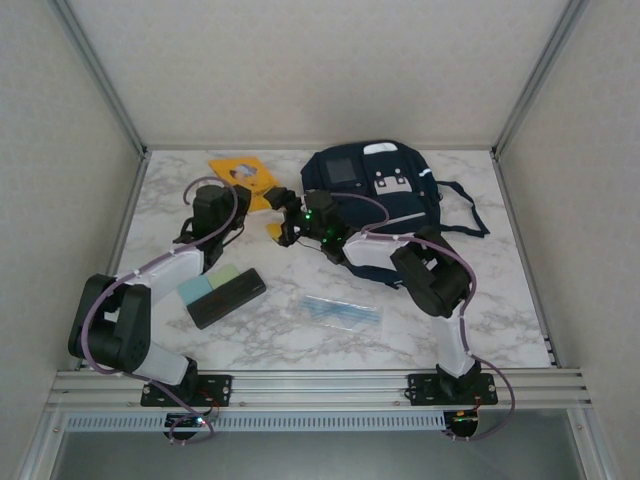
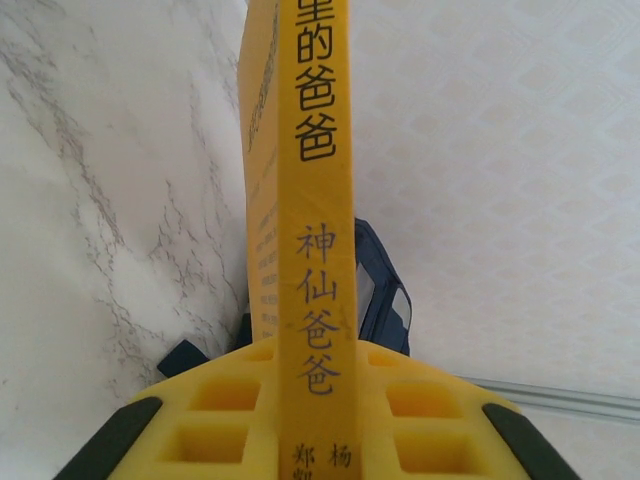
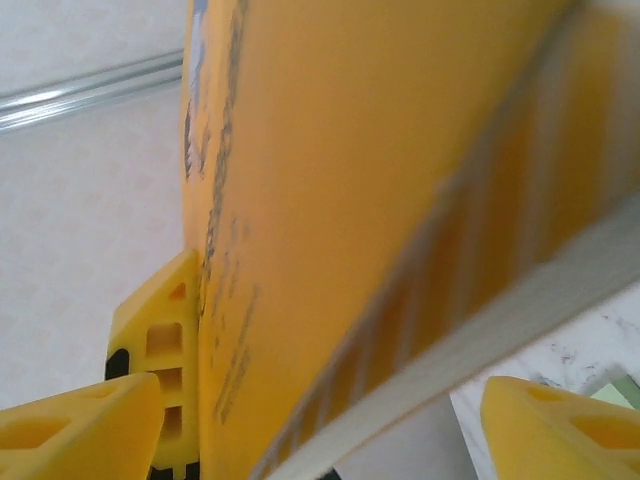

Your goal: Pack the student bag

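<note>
The student bag (image 1: 375, 190), dark navy with white stripes, lies at the back of the table; a navy corner of the student bag (image 2: 385, 290) shows behind the book in the left wrist view. A yellow book (image 1: 240, 172) with black Chinese print on its spine (image 2: 318, 200) is raised off the marble to the bag's left. My left gripper (image 2: 315, 350) is shut on the book's spine end. My right gripper (image 1: 283, 232) has come in from the right. Its yellow fingers (image 3: 80, 430) stand apart on either side of the book's cover (image 3: 330, 200) and do not press on it.
A black case (image 1: 228, 297) lies on a green and blue pad (image 1: 205, 287) at the near left. A clear flat packet (image 1: 342, 312) lies near the table's middle front. Bag straps (image 1: 465, 210) trail to the right. Walls close in the table on three sides.
</note>
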Robot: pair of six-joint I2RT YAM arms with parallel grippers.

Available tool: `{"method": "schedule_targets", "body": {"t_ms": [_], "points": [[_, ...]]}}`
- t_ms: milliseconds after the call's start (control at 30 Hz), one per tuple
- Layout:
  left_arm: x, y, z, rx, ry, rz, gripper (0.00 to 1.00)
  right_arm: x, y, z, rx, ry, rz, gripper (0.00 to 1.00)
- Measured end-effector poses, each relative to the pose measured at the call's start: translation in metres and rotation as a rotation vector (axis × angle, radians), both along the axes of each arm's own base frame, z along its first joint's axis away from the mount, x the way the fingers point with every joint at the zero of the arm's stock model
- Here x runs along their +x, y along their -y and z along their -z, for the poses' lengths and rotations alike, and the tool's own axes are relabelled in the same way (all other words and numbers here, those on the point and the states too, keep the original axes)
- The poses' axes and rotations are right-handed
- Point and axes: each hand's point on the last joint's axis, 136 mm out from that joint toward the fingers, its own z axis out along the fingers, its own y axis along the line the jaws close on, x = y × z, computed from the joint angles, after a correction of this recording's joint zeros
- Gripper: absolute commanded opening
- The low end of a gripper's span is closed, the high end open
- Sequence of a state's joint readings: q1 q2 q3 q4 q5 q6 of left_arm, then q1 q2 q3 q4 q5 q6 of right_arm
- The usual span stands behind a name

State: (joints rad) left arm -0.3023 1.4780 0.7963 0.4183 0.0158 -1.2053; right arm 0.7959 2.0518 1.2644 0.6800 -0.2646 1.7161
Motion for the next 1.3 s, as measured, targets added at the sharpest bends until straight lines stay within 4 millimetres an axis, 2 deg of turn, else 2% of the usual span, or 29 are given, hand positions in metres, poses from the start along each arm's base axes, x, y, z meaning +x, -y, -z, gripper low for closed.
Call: {"method": "schedule_targets", "body": {"t_ms": [33, 100, 133, 167, 200, 233, 300, 400, 533, 667, 800, 900, 967, 1033, 1100, 1133, 1233, 1300], "points": [[0.0, 0.002, -0.001, -0.005, 0.003, 0.003, 0.0, 0.001, 0.0, -0.004, 0.013, 0.011, 0.007, 0.39], [0.0, 0.005, -0.003, -0.015, 0.011, 0.006, 0.0, 0.005, 0.0, -0.012, 0.036, 0.026, 0.021, 0.14], [0.0, 0.005, -0.004, -0.019, 0.015, 0.003, 0.0, 0.008, 0.002, -0.014, 0.045, 0.025, 0.028, 0.04], [0.0, 0.003, -0.004, -0.027, 0.011, -0.007, 0.01, 0.01, 0.003, -0.019, 0.063, 0.033, 0.035, 0.0], [0.0, 0.003, -0.004, -0.029, 0.011, -0.01, 0.14, 0.011, 0.003, -0.021, 0.071, 0.036, 0.036, 0.0], [0.001, 0.003, -0.005, -0.029, 0.019, -0.011, 0.46, 0.012, 0.003, -0.023, 0.076, 0.042, 0.037, 0.0], [0.001, 0.004, -0.007, -0.031, 0.026, -0.007, 0.99, 0.013, 0.004, -0.024, 0.078, 0.046, 0.04, 0.0], [-0.002, 0.008, -0.016, -0.034, 0.042, 0.017, 1.0, 0.023, 0.015, -0.016, 0.052, 0.037, 0.067, 0.0], [-0.012, 0.007, -0.034, 0.0, 0.078, 0.043, 1.0, 0.049, 0.046, -0.004, -0.008, 0.062, 0.12, 0.0], [-0.023, 0.009, -0.047, 0.075, 0.113, 0.1, 1.0, 0.071, 0.093, 0.003, -0.1, 0.082, 0.159, 0.0], [-0.028, 0.021, -0.038, 0.18, 0.074, 0.202, 1.0, 0.076, 0.149, -0.013, -0.19, 0.118, 0.179, 0.0], [-0.028, 0.046, -0.034, 0.287, 0.054, 0.317, 1.0, 0.068, 0.194, -0.037, -0.296, 0.17, 0.186, 0.0], [-0.029, 0.071, -0.039, 0.355, 0.066, 0.408, 1.0, 0.058, 0.223, -0.057, -0.371, 0.209, 0.201, 0.0], [-0.031, 0.1, -0.044, 0.433, 0.078, 0.504, 1.0, 0.044, 0.26, -0.082, -0.46, 0.268, 0.239, 0.0], [-0.03, 0.129, -0.047, 0.502, 0.092, 0.596, 0.99, 0.03, 0.29, -0.097, -0.523, 0.299, 0.272, 0.0], [-0.03, 0.145, -0.048, 0.538, 0.1, 0.646, 0.98, 0.022, 0.312, -0.103, -0.57, 0.308, 0.304, 0.0], [-0.033, 0.189, -0.04, 0.646, 0.116, 0.792, 0.94, 0.004, 0.368, -0.106, -0.7, 0.293, 0.393, 0.0], [-0.038, 0.215, -0.028, 0.716, 0.117, 0.884, 0.93, -0.009, 0.402, -0.099, -0.79, 0.253, 0.446, 0.0]]}}
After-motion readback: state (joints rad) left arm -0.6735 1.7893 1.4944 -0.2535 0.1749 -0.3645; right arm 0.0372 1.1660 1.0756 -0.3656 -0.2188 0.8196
